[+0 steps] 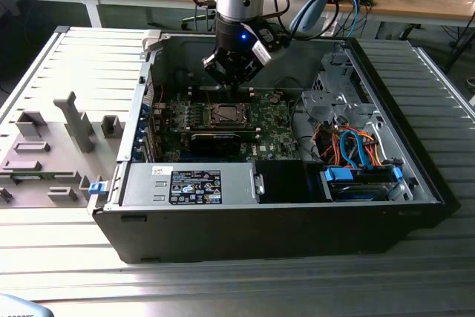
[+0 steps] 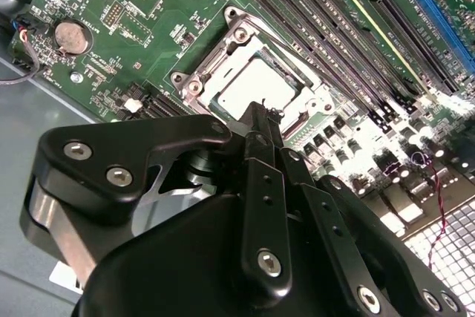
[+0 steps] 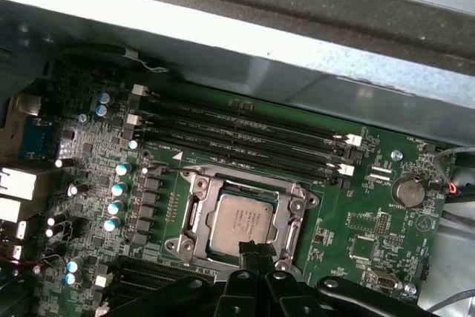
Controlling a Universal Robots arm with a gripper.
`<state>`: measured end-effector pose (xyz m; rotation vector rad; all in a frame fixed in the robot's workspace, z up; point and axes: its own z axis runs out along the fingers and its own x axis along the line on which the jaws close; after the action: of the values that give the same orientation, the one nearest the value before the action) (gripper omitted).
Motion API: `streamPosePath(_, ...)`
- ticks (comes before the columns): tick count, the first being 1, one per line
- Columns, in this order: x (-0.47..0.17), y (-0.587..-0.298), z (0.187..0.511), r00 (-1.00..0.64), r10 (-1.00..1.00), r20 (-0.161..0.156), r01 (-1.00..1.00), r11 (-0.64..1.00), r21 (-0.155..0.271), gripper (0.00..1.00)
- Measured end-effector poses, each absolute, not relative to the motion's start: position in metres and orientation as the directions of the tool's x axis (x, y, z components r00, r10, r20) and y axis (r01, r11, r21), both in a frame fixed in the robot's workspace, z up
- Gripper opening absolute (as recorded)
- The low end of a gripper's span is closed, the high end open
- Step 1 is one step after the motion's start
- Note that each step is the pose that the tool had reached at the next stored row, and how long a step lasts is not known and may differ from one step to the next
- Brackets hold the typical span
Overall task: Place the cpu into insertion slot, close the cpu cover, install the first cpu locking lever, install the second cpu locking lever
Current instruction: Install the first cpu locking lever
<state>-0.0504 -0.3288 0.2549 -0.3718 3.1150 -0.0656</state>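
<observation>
Already in the insertion slot (image 3: 241,220): the cpu (image 3: 240,222); closed, empty gripper (image 3: 251,249) just above.

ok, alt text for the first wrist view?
A silver-topped cpu sits in the insertion slot of a green motherboard, with the cpu cover framing it. The black gripper reaches in at the socket's near edge. Long black memory slots run beside the socket, below a grey case wall.

Exterior view high, distant, both wrist views near (sharing insertion slot (image 2: 256,83))
</observation>
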Motion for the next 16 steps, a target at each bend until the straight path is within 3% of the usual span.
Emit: streamPosePath(16, -0.0504, -0.3288, 0.2549, -0.968, -0.252, 0.001, -0.252, 0.967, -0.042, 0.11)
